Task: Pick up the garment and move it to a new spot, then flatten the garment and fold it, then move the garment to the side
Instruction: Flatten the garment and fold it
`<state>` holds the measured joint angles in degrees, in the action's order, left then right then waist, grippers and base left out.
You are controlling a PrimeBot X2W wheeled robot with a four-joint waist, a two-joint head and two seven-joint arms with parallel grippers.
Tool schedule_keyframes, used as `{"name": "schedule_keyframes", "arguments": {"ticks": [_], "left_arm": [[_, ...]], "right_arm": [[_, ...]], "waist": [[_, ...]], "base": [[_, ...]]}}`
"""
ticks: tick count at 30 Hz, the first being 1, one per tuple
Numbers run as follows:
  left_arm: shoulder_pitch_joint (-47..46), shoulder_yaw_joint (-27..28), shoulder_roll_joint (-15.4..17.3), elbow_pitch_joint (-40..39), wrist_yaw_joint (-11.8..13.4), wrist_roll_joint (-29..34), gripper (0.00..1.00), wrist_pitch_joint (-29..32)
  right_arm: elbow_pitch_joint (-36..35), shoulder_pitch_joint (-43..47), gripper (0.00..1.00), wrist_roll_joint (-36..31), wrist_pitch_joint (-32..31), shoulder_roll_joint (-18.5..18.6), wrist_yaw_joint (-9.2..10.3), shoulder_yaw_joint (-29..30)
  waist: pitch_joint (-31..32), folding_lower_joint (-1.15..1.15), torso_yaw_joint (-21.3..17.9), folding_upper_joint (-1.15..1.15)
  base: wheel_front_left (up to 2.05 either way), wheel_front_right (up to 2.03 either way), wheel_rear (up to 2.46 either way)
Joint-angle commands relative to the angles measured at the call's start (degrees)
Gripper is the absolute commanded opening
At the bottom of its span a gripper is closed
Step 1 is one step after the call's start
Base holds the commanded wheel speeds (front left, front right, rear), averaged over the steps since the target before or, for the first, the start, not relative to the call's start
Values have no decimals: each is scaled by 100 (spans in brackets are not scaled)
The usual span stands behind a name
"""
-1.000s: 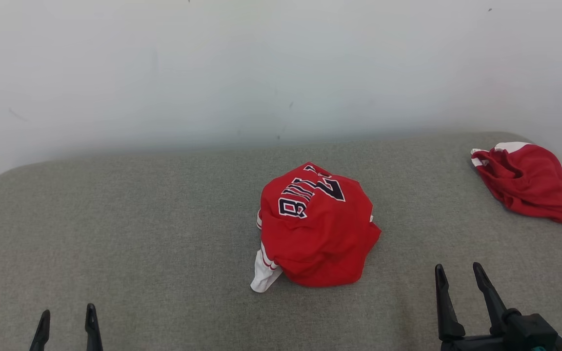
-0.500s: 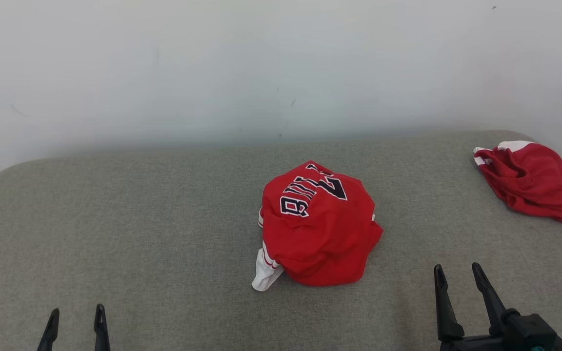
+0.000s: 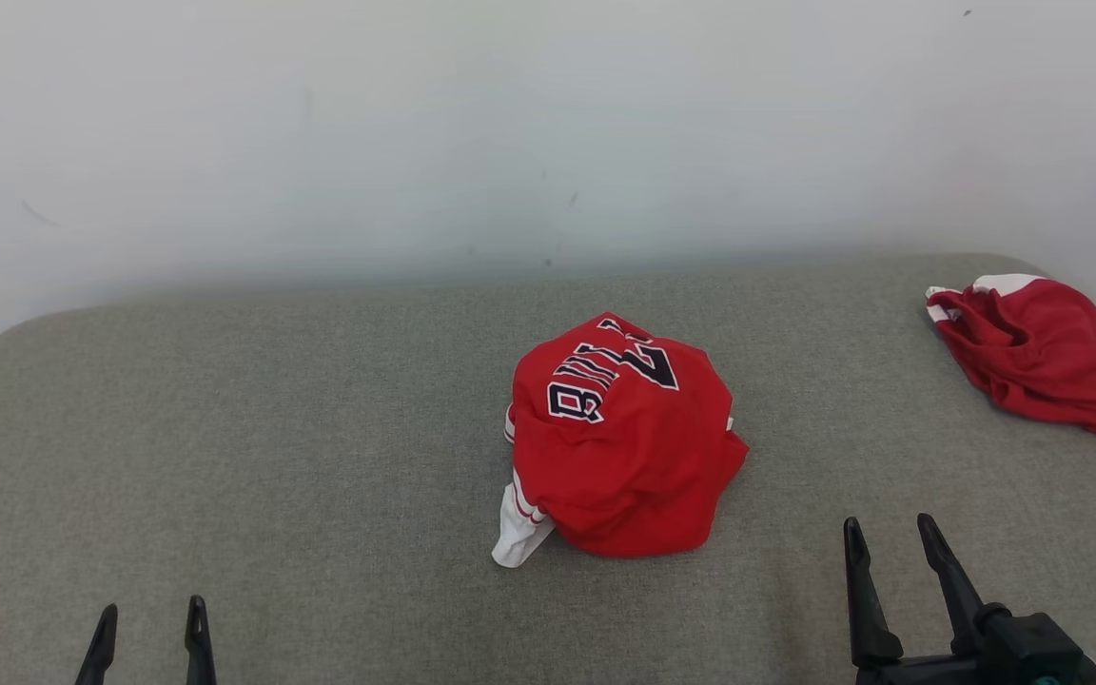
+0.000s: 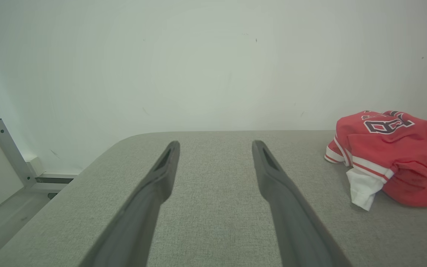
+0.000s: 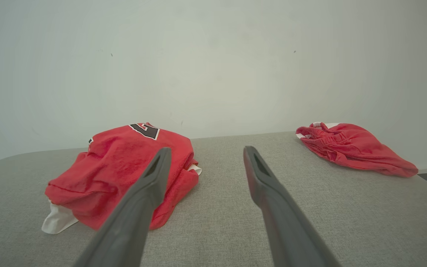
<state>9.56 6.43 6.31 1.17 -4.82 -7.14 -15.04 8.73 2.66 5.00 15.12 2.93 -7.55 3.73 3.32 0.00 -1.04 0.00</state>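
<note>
- Little has changed in the last second: my left gripper (image 3: 151,606) has crept a touch inward along the bottom of the head view, and my right gripper (image 3: 889,521) has hardly stirred; the slight drift of the whole picture I put down to my head moving
- Both grippers stand with fingers spread wide and nothing between them
- The garment (image 3: 624,447), a red jersey with dark lettering and a white cuff poking out, lies in a crumpled mound at the middle of the grey padded surface (image 3: 272,428), untouched, ahead of and between my grippers
- A second red garment (image 3: 1033,366) lies at the far right, well apart
- I judge the task barely begun: the pickup is yet to come, and my right gripper is the nearer
</note>
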Motion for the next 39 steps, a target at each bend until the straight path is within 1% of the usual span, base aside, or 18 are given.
{"name": "schedule_keyframes", "arguments": {"ticks": [1,26,34,39], "left_arm": [[-18,20,-19,10,-17,3,100,-19],[-108,130,-143,96,-131,128,100,-19],[-495,-283,-188,416,-200,126,100,-18],[-974,-762,-219,885,-242,60,100,-18]], "right_arm": [[6,41,100,-28,1,-12,15,-10],[10,39,100,20,1,-12,15,11],[14,-87,100,19,1,-12,15,-82],[17,-180,100,15,1,-12,16,-131]], "waist": [[-1,0,-4,0],[-79,0,-14,0],[-220,0,-176,0],[-439,0,-420,0]], "base": [[0,0,0],[0,0,0],[0,0,0],[0,0,0]]}}
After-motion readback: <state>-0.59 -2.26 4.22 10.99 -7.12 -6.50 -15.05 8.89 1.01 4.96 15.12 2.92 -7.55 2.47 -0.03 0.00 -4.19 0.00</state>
